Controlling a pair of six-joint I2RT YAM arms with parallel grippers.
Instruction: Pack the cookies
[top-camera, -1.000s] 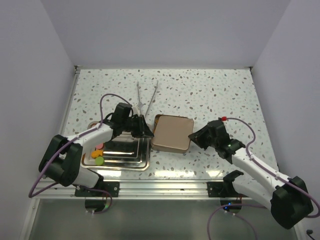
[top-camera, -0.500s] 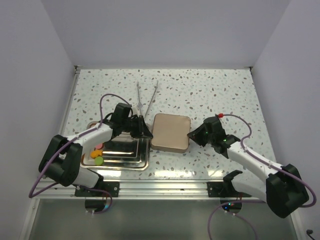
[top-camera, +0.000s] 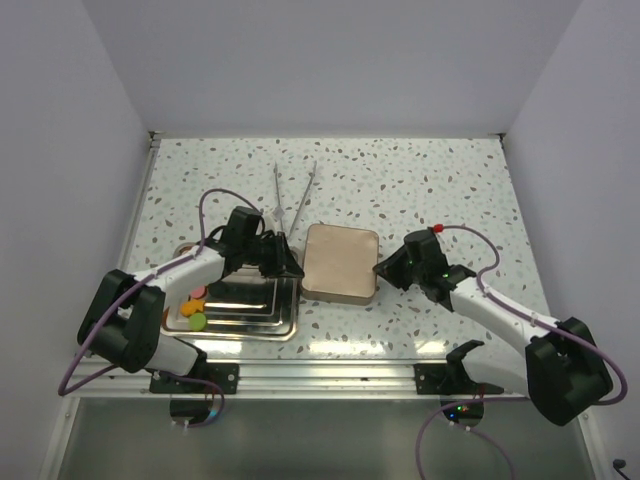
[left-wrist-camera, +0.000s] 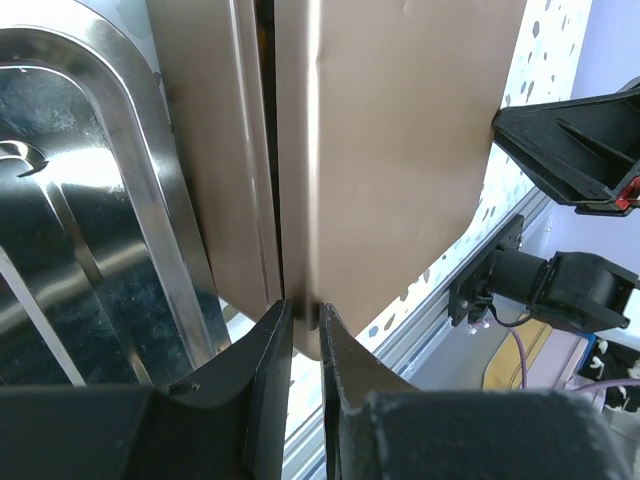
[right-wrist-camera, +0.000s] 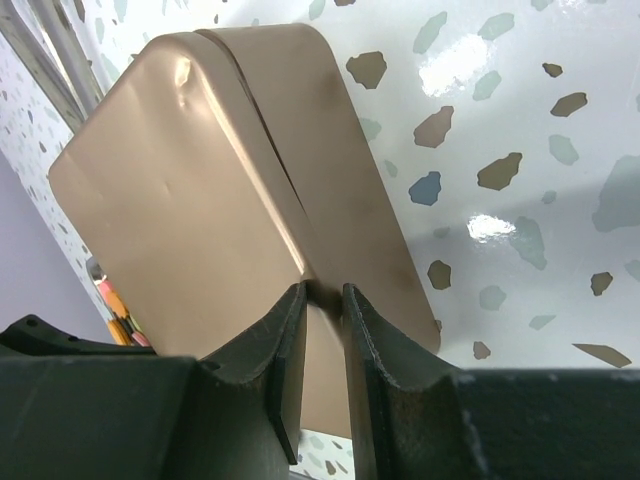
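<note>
The cookies (top-camera: 194, 308), a few orange, pink and green discs, lie at the left end of a steel tray (top-camera: 250, 318). A gold tin sits just right of the tray with its lid (top-camera: 340, 262) lying on it. My left gripper (top-camera: 297, 270) is shut on the lid's left edge (left-wrist-camera: 303, 312). My right gripper (top-camera: 381, 270) is shut on the lid's right edge (right-wrist-camera: 323, 290). In the right wrist view the lid (right-wrist-camera: 190, 210) sits a little askew over the tin's base (right-wrist-camera: 350, 180). What is inside the tin is hidden.
Metal tongs (top-camera: 293, 200) lie on the speckled table behind the tin. The tray's raised rim (left-wrist-camera: 100, 200) runs right beside the tin's base (left-wrist-camera: 215, 150). White walls close in the table on three sides.
The lid, earlier tilted and offset to the right of the tin, has shifted left and come down onto it. Both grippers have kept their hold; the right arm has moved left with it.
</note>
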